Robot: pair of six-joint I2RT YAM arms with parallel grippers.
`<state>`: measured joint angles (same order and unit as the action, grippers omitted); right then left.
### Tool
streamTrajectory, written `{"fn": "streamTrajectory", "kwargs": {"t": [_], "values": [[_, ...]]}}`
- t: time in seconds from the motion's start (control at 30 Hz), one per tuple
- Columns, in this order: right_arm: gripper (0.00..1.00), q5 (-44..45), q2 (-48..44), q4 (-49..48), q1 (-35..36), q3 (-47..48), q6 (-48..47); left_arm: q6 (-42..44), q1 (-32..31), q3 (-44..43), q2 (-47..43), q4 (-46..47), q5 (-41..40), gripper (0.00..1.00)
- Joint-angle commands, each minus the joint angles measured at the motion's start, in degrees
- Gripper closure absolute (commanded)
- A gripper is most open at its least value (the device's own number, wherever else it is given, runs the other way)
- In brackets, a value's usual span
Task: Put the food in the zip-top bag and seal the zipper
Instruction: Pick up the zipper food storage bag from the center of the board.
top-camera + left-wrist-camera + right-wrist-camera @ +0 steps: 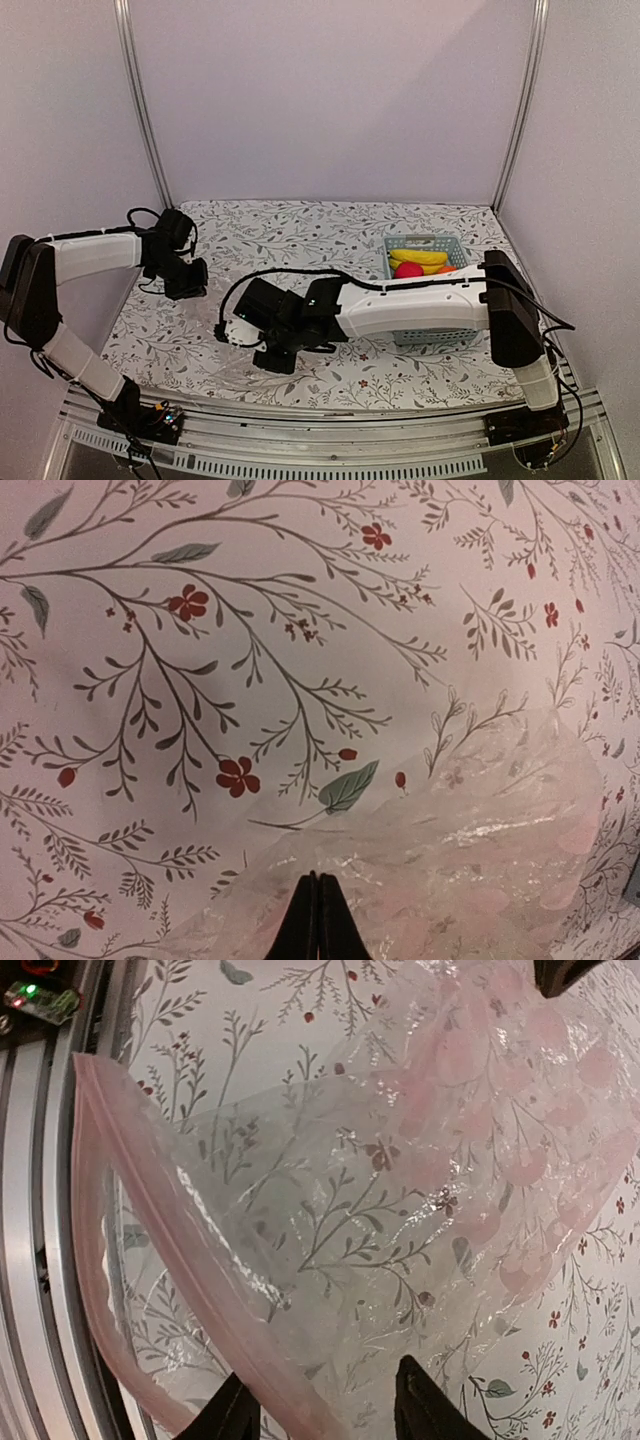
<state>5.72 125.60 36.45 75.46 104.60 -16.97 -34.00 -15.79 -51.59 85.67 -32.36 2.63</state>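
Note:
The zip-top bag (225,345) lies clear and crinkled near the front left; it also shows in the left wrist view (480,850) and the right wrist view (420,1160). Its mouth gapes open, edged by the pink zipper (160,1210). My right gripper (238,335) is open, its jaws (322,1372) straddling the bag's upper lip and zipper strip. My left gripper (190,288) is shut, fingertips (318,878) just above the film at the bag's far end. The food, yellow bananas (420,258), a red piece (407,270) and an orange piece (445,269), sits in the basket.
A light-blue mesh basket (425,241) stands at the right, partly behind my right forearm. The floral tablecloth (300,230) covers the table. The metal front rail (30,1260) runs close beside the bag's mouth. Walls enclose the back and both sides.

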Motion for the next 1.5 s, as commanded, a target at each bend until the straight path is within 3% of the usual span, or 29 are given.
{"fn": "streamTrajectory", "kwargs": {"t": [0.0,0.13,0.17,0.33,0.53,0.7,0.83,0.93,1.17,1.47], "values": [[0.68,11.8,3.6,-1.1,0.5,3.6,2.4,1.6,-0.7,-0.4,1.2,-0.6,0.7,1.0],[0.98,13.4,-0.5,-1.2,0.6,2.9,2.3,2.7,-0.6,-2.3,2.2,-0.5,0.0,1.0],[1.0,13.7,-2.1,-1.1,0.5,2.5,2.4,3.3,-0.4,-3.0,2.4,-0.6,-0.8,1.0],[1.0,10.1,-13.5,-2.2,0.5,-2.4,2.9,4.1,2.8,-6.5,4.5,-0.1,-1.9,1.0],[1.0,7.1,-20.1,-2.1,-0.5,-5.7,2.4,5.5,4.4,-14.7,8.9,-1.6,2.3,0.98],[1.0,1.7,-21.9,-2.9,-6.2,-5.1,9.7,6.1,4.5,-23.8,7.2,-4.6,2.7,0.57],[1.0,-0.8,-21.8,-3.1,-9.4,-3.7,16.2,2.9,4.3,-29.7,-0.2,-4.5,0.3,0.4],[1.0,-1.2,-21.2,-3.0,-11.4,-2.7,21.6,0.2,1.5,-32.4,-3.1,-7.2,-2.1,0.39],[1.0,4.6,-21.8,-4.7,-15.5,-4.3,36.6,-11.7,-10.3,-23.6,-14.3,0.5,-7.4,0.36],[1.0,10.5,-21.3,-7.9,-17.3,-3.9,45.3,-12.1,-23.2,-34.0,-7.0,-5.2,-11.3,0.34]]}}
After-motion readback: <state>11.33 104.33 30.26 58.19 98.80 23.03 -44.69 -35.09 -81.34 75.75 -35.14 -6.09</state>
